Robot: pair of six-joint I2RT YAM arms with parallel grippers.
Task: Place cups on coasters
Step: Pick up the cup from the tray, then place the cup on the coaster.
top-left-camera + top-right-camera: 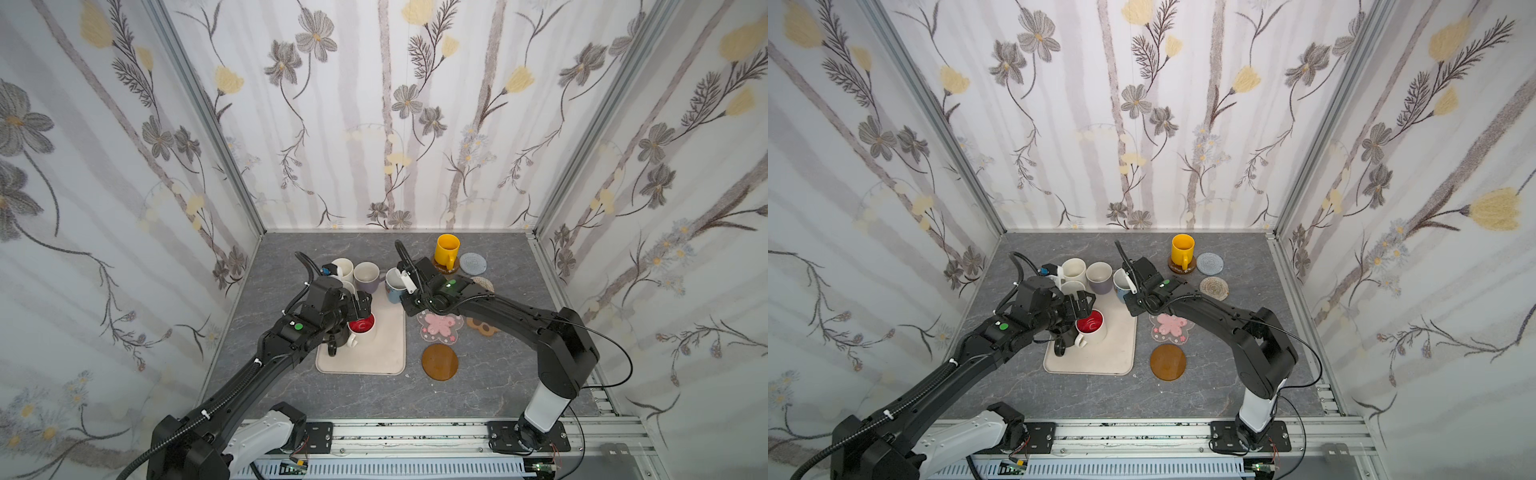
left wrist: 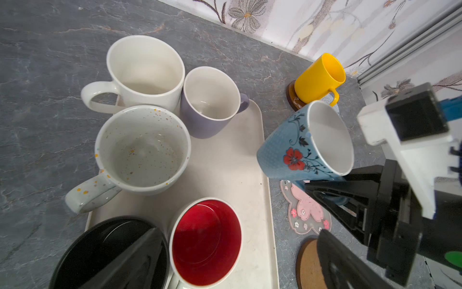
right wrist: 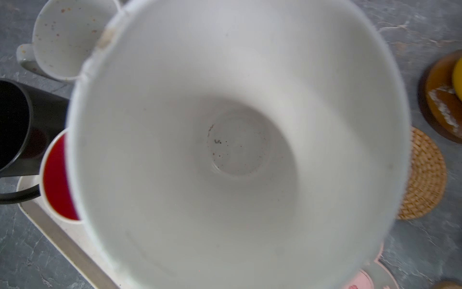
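My right gripper [image 1: 402, 293] is shut on the handle side of the blue patterned cup [image 2: 300, 147], which hangs tilted off the table just beyond the tray's far right corner. Its white inside [image 3: 237, 150] fills the right wrist view and hides the jaws. My left gripper [image 2: 237, 265] is open above the white cup with the red inside [image 1: 361, 326], one finger [image 2: 130, 260] over the black cup [image 2: 100, 250]. The yellow cup [image 1: 446, 249] stands on a brown disc coaster [image 2: 292, 98]. The pink-flower coaster [image 1: 439, 326] and another brown disc [image 1: 439, 361] lie bare.
The beige tray [image 1: 386, 353] carries the red-inside, black and speckled white [image 2: 140, 150] cups. A plain white cup [image 1: 343, 268] and a lavender cup [image 1: 366, 276] stand at its far end. Grey [image 1: 473, 262], woven [image 1: 1213, 287] and paw [image 1: 482, 326] coasters lie to the right.
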